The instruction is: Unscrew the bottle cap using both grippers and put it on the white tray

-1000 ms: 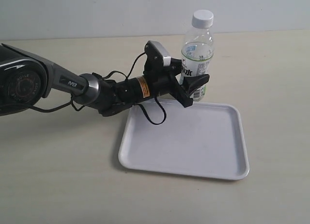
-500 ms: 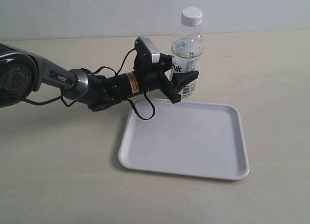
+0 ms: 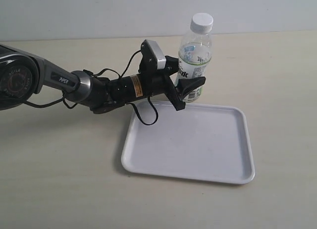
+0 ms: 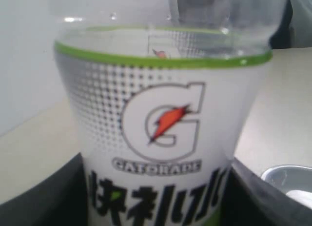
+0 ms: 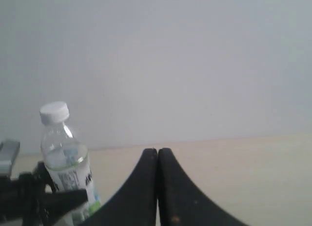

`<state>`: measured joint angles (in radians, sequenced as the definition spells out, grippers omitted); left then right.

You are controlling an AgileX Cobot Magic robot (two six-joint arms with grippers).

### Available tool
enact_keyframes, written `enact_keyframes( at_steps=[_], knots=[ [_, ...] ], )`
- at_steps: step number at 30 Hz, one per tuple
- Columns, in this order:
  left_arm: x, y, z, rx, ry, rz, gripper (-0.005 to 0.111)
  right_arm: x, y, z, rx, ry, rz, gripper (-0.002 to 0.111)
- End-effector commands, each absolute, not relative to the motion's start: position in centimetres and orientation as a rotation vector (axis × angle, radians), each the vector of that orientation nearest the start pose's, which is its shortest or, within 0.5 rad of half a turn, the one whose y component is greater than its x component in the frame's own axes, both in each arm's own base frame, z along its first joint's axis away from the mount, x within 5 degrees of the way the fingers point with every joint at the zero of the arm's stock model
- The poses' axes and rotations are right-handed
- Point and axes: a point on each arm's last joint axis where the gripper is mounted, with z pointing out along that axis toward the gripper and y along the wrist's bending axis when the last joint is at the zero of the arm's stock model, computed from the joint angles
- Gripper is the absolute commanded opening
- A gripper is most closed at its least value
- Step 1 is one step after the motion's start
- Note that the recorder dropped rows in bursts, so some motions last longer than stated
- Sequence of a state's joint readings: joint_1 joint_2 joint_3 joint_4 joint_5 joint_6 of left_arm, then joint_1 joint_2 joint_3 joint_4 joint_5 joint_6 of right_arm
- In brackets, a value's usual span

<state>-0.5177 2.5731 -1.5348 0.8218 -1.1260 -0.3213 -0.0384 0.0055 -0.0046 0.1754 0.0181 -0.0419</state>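
Observation:
The clear bottle with its white label stands just beyond the far edge of the white tray, leaning a little to the right. Its white cap sits on the neck. My left gripper is shut on the bottle's lower body; in the left wrist view the label fills the frame between the black fingers. My right gripper is shut with nothing in it, well away from the bottle and cap, and out of the exterior view.
The left arm reaches in from the left edge, low over the beige table, with loose cables hanging near the tray's far left corner. A pale wall runs behind the table.
The left gripper drew the bottle leftward, then shifted it slightly back right and a bit lower; the bottle now leans right. Its grip stayed shut on the bottle throughout.

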Motion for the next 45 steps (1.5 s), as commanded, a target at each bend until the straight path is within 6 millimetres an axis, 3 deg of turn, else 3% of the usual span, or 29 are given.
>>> enact_keyframes(
  at_steps=[1,5,7,10,11,13,16,17,18,19,20,21,22,23,24,25,27,30,32,35,38,45],
  knots=[
    [39.8,-29.7,6.6,1.002,1.208,-0.886,0.000,5.0,-0.9,23.6,0.322,1.182,0.245,0.000],
    [39.6,-29.7,6.5,1.024,1.202,-0.890,0.000,4.1,-1.4,27.1,0.362,0.952,0.285,0.000],
    [39.6,-29.7,6.5,1.029,1.200,-0.891,0.000,4.4,-1.3,30.0,0.355,0.972,0.286,0.000],
    [39.6,-29.7,6.5,1.028,1.205,-0.895,0.000,6.6,-1.0,34.4,0.309,1.127,0.246,0.000],
    [39.5,-29.8,6.4,1.037,1.206,-0.903,0.000,8.6,-0.6,37.7,0.258,1.269,0.230,0.000],
    [39.4,-29.8,6.3,1.057,1.205,-0.904,0.000,11.4,0.0,40.5,0.187,1.464,0.219,0.000],
    [39.3,-29.8,6.3,1.067,1.202,-0.905,0.000,15.6,0.6,43.7,0.088,1.724,0.228,0.000],
    [39.3,-29.8,6.3,1.067,1.202,-0.905,0.000,17.4,0.7,44.1,0.073,1.806,0.240,0.000],
    [39.3,-29.8,6.3,1.071,1.201,-0.906,0.000,20.6,0.9,45.4,0.026,1.965,0.253,0.000],
    [39.3,-29.8,6.3,1.071,1.203,-0.905,0.000,21.6,1.0,46.1,0.001,2.030,0.254,0.000],
    [39.3,-29.8,6.3,1.071,1.203,-0.905,0.000,24.6,1.0,46.3,-0.036,2.188,0.261,0.000],
    [39.3,-29.8,6.3,1.071,1.203,-0.905,0.000,25.7,1.0,46.1,-0.046,2.252,0.271,0.000],
    [39.3,-29.8,6.3,1.072,1.204,-0.903,0.000,28.5,1.2,45.3,-0.042,2.394,0.323,0.000],
    [39.3,-29.8,6.3,1.072,1.204,-0.903,0.000,29.8,1.4,45.0,-0.047,2.404,0.337,0.000],
    [39.3,-29.8,6.2,1.073,1.207,-0.901,0.000,32.6,2.2,43.1,-0.081,2.465,0.325,0.000],
    [39.3,-29.8,6.2,1.074,1.210,-0.900,0.000,33.4,2.5,42.3,-0.102,2.490,0.296,0.000],
    [39.4,-29.8,6.1,1.079,1.218,-0.893,0.000,36.1,4.4,38.8,-0.205,2.595,0.183,0.000],
    [39.4,-29.8,6.1,1.085,1.218,-0.884,0.000,37.5,7.0,36.2,-0.362,2.651,0.135,0.000],
    [39.4,-29.8,6.1,1.089,1.216,-0.877,0.000,37.6,8.5,35.5,-0.450,2.657,0.146,0.008],
    [39.4,-29.8,6.0,1.087,1.219,-0.875,0.000,37.6,9.0,35.3,-0.482,2.657,0.145,0.040],
    [39.4,-29.8,6.0,1.100,1.206,-0.861,0.000,37.6,9.1,35.3,-0.494,2.654,0.148,0.057],
    [39.4,-29.8,6.0,1.113,1.189,-0.841,0.000,37.9,9.7,34.6,-0.525,2.662,0.201,0.058]
  ],
)
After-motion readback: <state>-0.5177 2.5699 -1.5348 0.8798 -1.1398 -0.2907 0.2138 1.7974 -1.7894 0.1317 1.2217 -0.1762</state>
